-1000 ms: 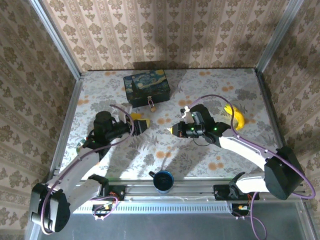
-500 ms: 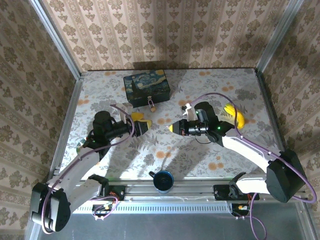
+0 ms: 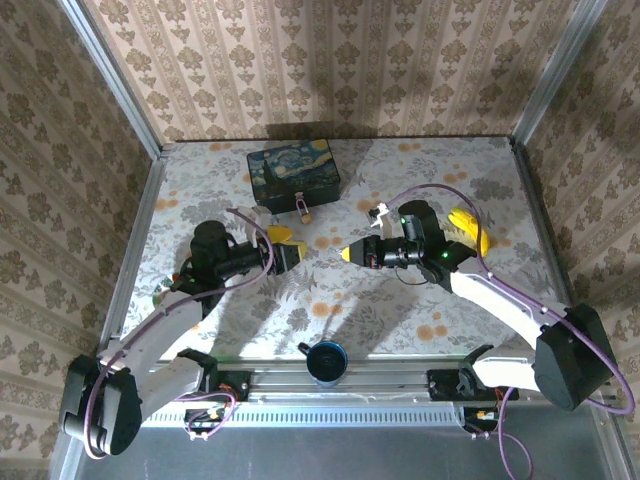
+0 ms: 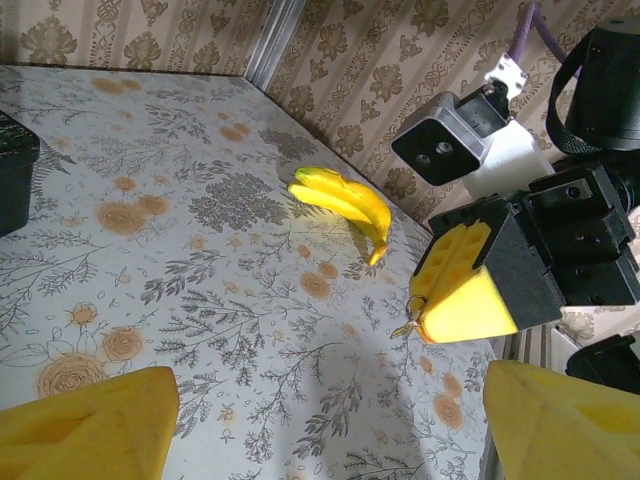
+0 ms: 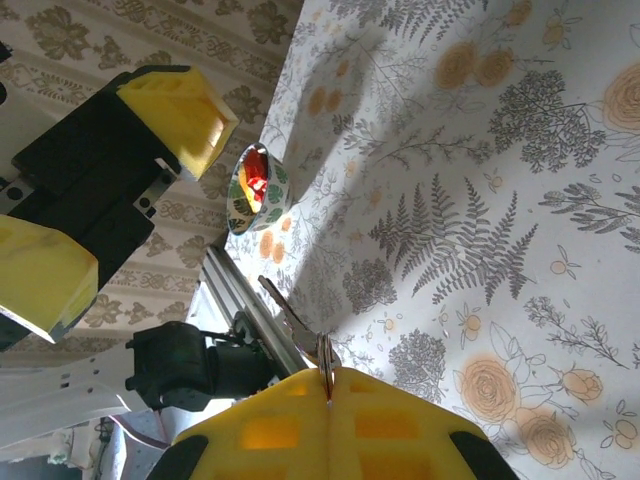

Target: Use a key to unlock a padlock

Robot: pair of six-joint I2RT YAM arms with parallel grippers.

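Note:
The small brass padlock (image 3: 303, 207) hangs at the front of the dark blue painted box (image 3: 293, 172) at the back of the table. My right gripper (image 3: 351, 253) (image 5: 328, 385) is shut on a key ring, and the silver key (image 5: 292, 318) (image 4: 411, 320) sticks out past its yellow fingertips. It hovers at mid-table, pointing left. My left gripper (image 3: 286, 250) (image 4: 320, 420) faces it from the left, open, with nothing between its yellow fingers (image 4: 85, 425). Both grippers are in front of the box, apart from the padlock.
A banana (image 3: 470, 229) (image 4: 345, 200) lies at the right. A blue cup (image 3: 326, 360) stands at the near rail between the arm bases. A small patterned bowl (image 3: 160, 293) (image 5: 258, 187) sits at the left edge. Patterned walls close three sides.
My right wrist has turned slightly, its fingertips rising a little with the key. My left gripper has edged right and its jaws have spread slightly.

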